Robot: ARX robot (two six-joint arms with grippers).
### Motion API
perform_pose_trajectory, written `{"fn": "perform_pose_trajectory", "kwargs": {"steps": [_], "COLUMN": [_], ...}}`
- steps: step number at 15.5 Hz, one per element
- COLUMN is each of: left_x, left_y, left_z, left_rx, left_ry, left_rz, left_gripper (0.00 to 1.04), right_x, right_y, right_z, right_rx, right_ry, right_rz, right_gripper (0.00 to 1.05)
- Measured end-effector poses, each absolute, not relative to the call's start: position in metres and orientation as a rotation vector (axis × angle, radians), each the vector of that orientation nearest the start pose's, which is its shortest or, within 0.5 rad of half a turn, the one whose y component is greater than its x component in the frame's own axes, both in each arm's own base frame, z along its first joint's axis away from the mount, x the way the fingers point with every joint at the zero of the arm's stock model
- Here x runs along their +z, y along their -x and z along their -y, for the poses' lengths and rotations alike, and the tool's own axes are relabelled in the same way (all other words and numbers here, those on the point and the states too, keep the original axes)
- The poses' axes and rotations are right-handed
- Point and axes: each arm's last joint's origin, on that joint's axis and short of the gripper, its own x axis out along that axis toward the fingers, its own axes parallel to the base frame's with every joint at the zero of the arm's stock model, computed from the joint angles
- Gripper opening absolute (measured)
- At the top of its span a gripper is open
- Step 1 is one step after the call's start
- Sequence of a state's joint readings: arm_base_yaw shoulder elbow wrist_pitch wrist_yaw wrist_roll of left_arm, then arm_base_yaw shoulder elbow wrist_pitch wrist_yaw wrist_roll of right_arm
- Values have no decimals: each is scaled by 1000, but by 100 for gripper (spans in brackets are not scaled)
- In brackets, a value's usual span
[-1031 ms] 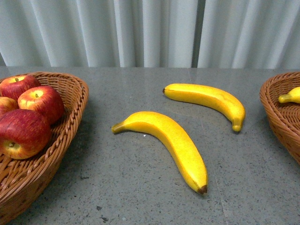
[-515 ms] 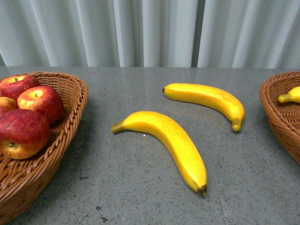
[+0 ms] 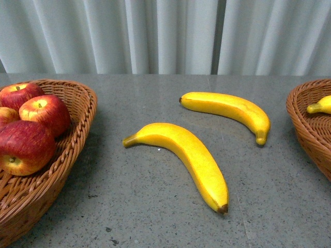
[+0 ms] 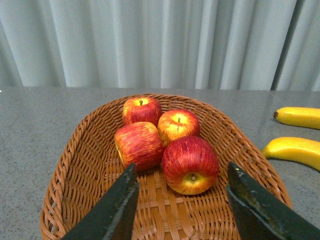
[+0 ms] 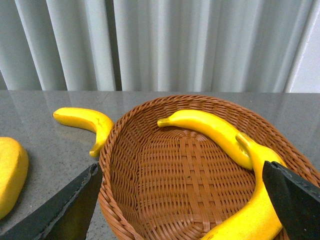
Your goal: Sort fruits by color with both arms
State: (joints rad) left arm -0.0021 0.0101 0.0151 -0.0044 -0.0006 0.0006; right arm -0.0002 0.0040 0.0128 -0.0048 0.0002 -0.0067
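Note:
Two yellow bananas lie loose on the grey table: a near one (image 3: 186,155) and a far one (image 3: 232,108). Several red apples (image 3: 26,144) sit in the wicker basket (image 3: 83,119) at the left. In the left wrist view my left gripper (image 4: 181,167) hangs open over that basket's (image 4: 65,170) near end, just short of the closest apple (image 4: 190,162), holding nothing. My right gripper (image 5: 181,167) is open over the right basket (image 5: 107,165), which holds two bananas (image 5: 210,130) (image 5: 255,210). Neither arm shows in the front view.
The right basket (image 3: 305,124) stands at the table's right edge with a banana tip (image 3: 320,106) showing. White curtains hang behind the table. The two loose bananas (image 4: 299,117) (image 4: 295,150) lie on the table between the baskets.

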Motion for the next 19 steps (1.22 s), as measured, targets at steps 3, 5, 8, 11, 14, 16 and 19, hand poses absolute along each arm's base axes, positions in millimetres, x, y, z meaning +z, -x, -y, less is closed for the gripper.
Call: {"fn": "perform_pose_trajectory", "kwargs": {"steps": [3, 5, 8, 11, 14, 16, 19], "left_x": [167, 167, 168, 168, 168, 168, 168], "left_y": [-97, -97, -97, -97, -97, -97, -97], "left_z": [0, 0, 0, 0, 0, 0, 0], "left_rx": [-2, -2, -2, -2, -2, -2, -2], "left_ry": [-1, -1, -1, -1, -1, -1, -1], "left_rz": [1, 1, 1, 1, 1, 1, 1], "left_gripper": [87, 98, 98, 98, 98, 98, 98], "right_x": [167, 167, 177, 228, 240, 233, 219], "right_y": [-97, -97, -112, -159, -224, -272, -329], "right_z": [0, 0, 3, -11, -46, -79, -143], "right_rx": [0, 0, 131, 254, 358, 396, 474], "right_ry": [7, 7, -34, 2, 19, 31, 50], "right_rz": [4, 4, -168, -17, -80, -238, -461], "right_gripper": [98, 98, 98, 98, 98, 98, 98]}}
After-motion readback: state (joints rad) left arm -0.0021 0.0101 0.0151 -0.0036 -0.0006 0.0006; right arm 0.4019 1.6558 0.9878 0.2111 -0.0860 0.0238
